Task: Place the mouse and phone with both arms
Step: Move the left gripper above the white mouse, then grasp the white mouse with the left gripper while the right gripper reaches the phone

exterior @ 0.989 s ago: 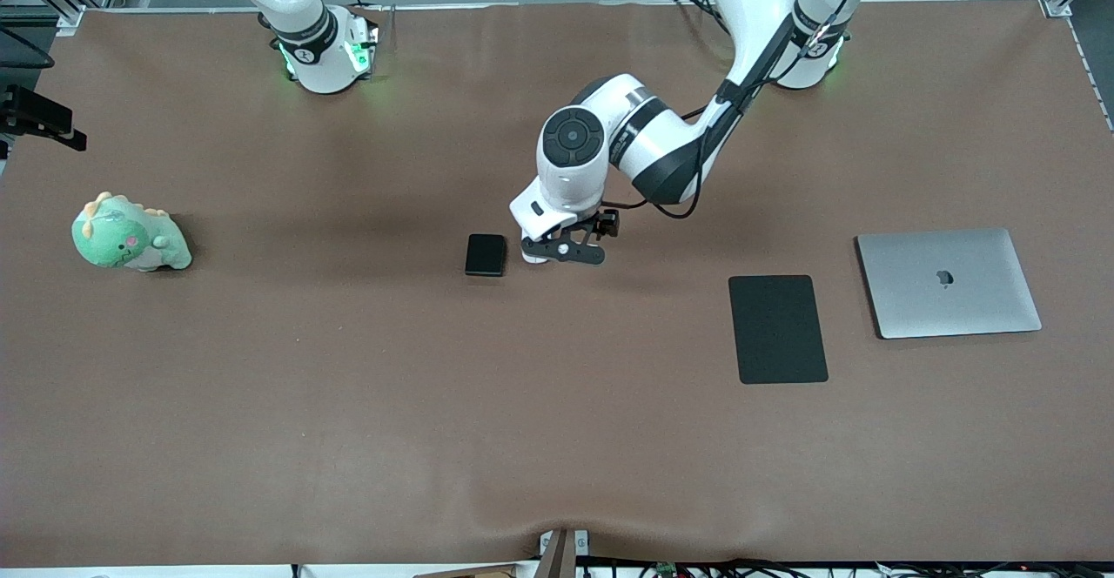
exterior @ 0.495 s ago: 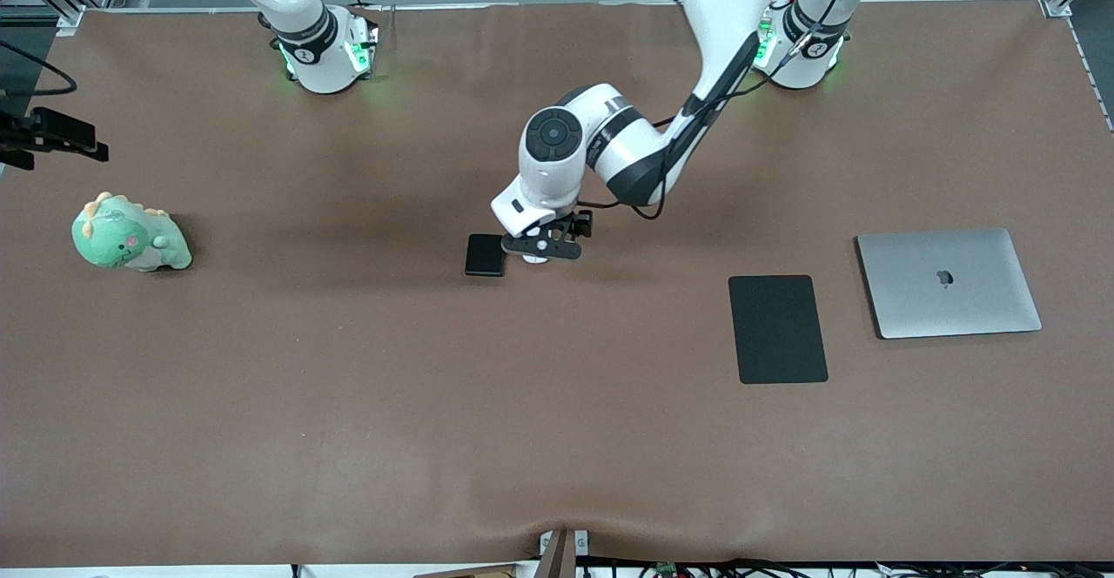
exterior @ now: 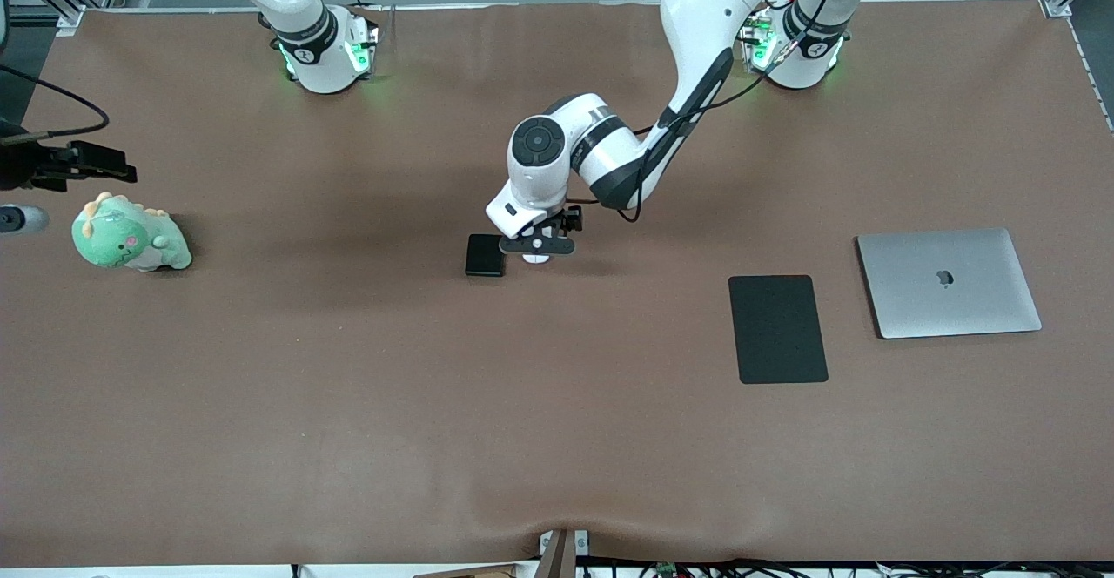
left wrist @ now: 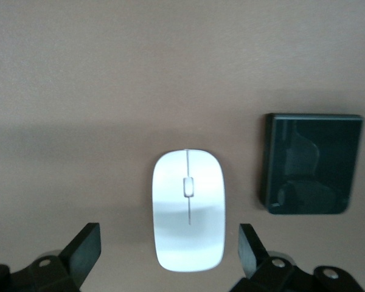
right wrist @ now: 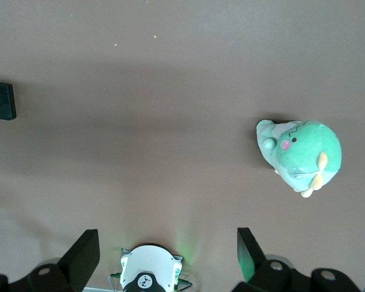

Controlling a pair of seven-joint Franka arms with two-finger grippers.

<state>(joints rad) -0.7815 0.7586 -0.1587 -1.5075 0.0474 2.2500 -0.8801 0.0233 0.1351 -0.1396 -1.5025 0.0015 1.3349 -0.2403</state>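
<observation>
Over the table's middle, the left gripper hangs released, fingers astride the mouse, which lies just beside the phone. Step judged: mouse pickup; next requires descent and closure. Right gripper, spread wide, descends, still high, toward the plush dinosaur.

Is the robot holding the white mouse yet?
No, nothing is held. The left gripper is open, its fingers apart on either side of the small white oval mouse lying on the table. The right gripper is open too.
</observation>
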